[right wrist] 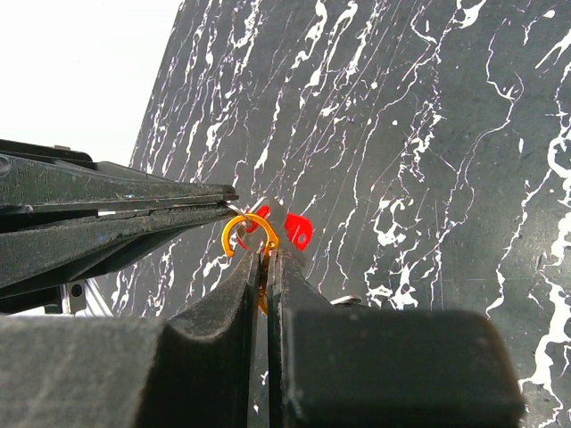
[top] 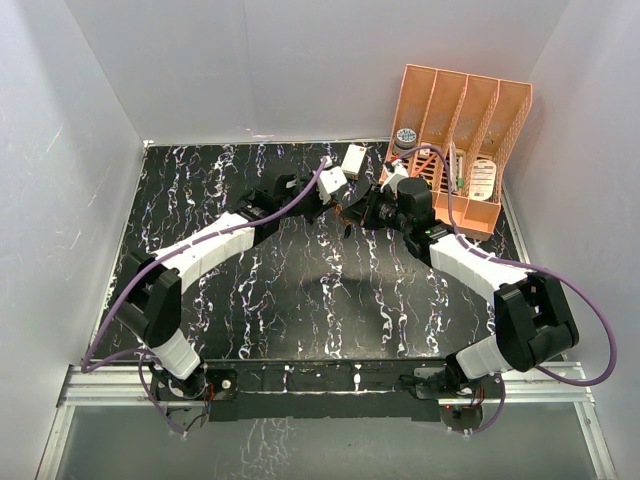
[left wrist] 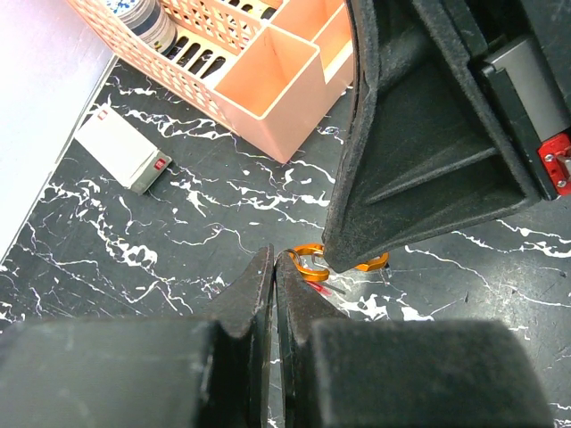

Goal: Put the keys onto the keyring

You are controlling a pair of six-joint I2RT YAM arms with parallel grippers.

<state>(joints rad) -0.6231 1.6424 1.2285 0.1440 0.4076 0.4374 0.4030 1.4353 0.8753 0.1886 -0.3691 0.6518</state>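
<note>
The keyring (right wrist: 234, 234), a thin orange open loop, is pinched at its lower side between my right gripper's (right wrist: 266, 256) shut fingers, above the black marbled table. Red key heads (right wrist: 300, 230) show just behind the loop. My left gripper (right wrist: 228, 207) reaches in from the left, shut on a thin silver part of a key at the loop's top. In the left wrist view my left gripper (left wrist: 275, 259) is shut at the orange keyring (left wrist: 314, 266), with a red sliver of key (left wrist: 326, 287) below. From above, both grippers (top: 340, 205) (top: 364, 212) meet at the back middle.
An orange slotted file rack (top: 462, 135) stands at the back right, close behind the right arm; it also shows in the left wrist view (left wrist: 268, 71). A white rectangular box (top: 354, 158) lies by the back wall, also in the left wrist view (left wrist: 123, 150). White walls enclose the table.
</note>
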